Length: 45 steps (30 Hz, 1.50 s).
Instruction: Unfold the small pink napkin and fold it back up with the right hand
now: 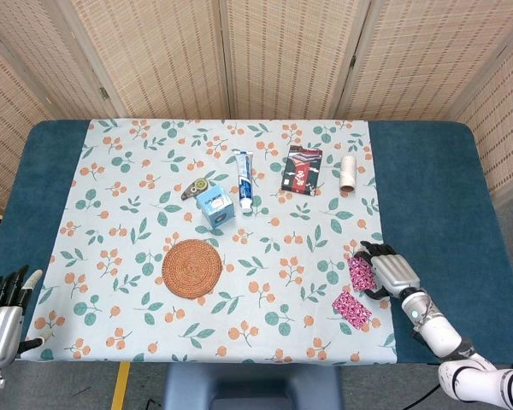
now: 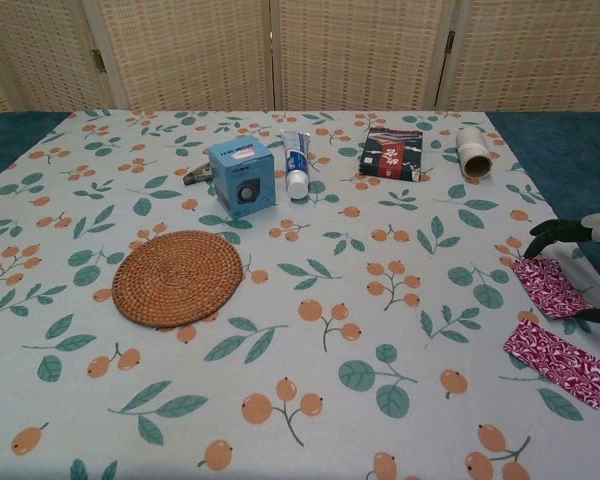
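The right hand (image 1: pixel 385 270) lay arched over the pink napkin (image 1: pixel 354 290) near the tablecloth's (image 1: pixel 239 248) right edge, fingertips on one end; whether it pinched the cloth could not be told. Judged stage: unfolding. Next, spread it flat.

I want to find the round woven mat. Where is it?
In the head view the round woven mat lies on the flowery tablecloth, left of the middle near the front edge. The blue box sits just behind it.
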Each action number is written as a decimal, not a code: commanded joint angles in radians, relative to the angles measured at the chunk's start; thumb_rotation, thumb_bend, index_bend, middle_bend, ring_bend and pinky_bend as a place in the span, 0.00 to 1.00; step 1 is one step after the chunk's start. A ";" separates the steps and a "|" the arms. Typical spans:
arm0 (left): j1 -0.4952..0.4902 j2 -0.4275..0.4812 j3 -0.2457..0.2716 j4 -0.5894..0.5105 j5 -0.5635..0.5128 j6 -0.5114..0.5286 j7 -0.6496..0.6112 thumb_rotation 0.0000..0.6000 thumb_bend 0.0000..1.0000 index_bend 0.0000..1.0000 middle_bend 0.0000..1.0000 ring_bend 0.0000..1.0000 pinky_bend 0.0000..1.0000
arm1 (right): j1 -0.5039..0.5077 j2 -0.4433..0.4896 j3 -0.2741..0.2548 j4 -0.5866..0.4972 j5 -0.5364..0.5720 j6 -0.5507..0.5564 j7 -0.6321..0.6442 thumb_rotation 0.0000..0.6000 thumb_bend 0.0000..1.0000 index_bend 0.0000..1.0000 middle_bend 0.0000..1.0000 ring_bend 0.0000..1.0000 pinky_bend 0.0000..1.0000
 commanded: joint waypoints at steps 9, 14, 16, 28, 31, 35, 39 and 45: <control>0.005 0.002 0.002 0.003 0.002 0.007 -0.006 1.00 0.17 0.11 0.00 0.06 0.00 | -0.007 -0.003 0.008 0.010 -0.032 -0.011 0.024 0.99 0.32 0.22 0.05 0.00 0.00; 0.006 0.002 0.002 0.004 0.004 0.007 -0.007 1.00 0.17 0.11 0.00 0.06 0.00 | -0.011 0.003 0.012 0.009 -0.039 -0.012 0.030 0.98 0.32 0.20 0.05 0.00 0.00; 0.006 0.002 0.002 0.003 0.004 0.007 -0.006 1.00 0.17 0.11 0.00 0.06 0.00 | -0.012 0.003 0.014 0.011 -0.040 -0.013 0.033 0.98 0.32 0.20 0.05 0.00 0.00; 0.005 0.005 0.000 -0.008 0.004 0.008 0.007 1.00 0.17 0.11 0.00 0.06 0.00 | -0.020 0.000 0.021 0.030 -0.070 -0.016 0.062 0.99 0.32 0.13 0.05 0.00 0.00; 0.006 0.005 0.000 -0.009 0.002 0.008 0.009 1.00 0.17 0.11 0.00 0.06 0.00 | -0.022 0.004 0.022 0.027 -0.085 -0.013 0.070 0.98 0.32 0.12 0.05 0.00 0.00; 0.006 0.005 0.000 -0.009 0.001 0.007 0.009 1.00 0.17 0.11 0.00 0.06 0.00 | -0.024 0.006 0.022 0.025 -0.092 -0.013 0.073 0.99 0.32 0.11 0.05 0.00 0.00; 0.006 0.005 0.000 -0.007 0.002 0.008 0.007 1.00 0.17 0.11 0.00 0.06 0.00 | -0.030 0.014 0.021 0.007 -0.110 -0.004 0.082 0.99 0.32 0.11 0.05 0.00 0.00; 0.007 0.007 -0.001 -0.006 0.000 0.009 0.003 1.00 0.17 0.11 0.00 0.06 0.00 | -0.057 0.061 -0.012 -0.091 -0.215 0.047 0.093 0.99 0.32 0.11 0.05 0.00 0.00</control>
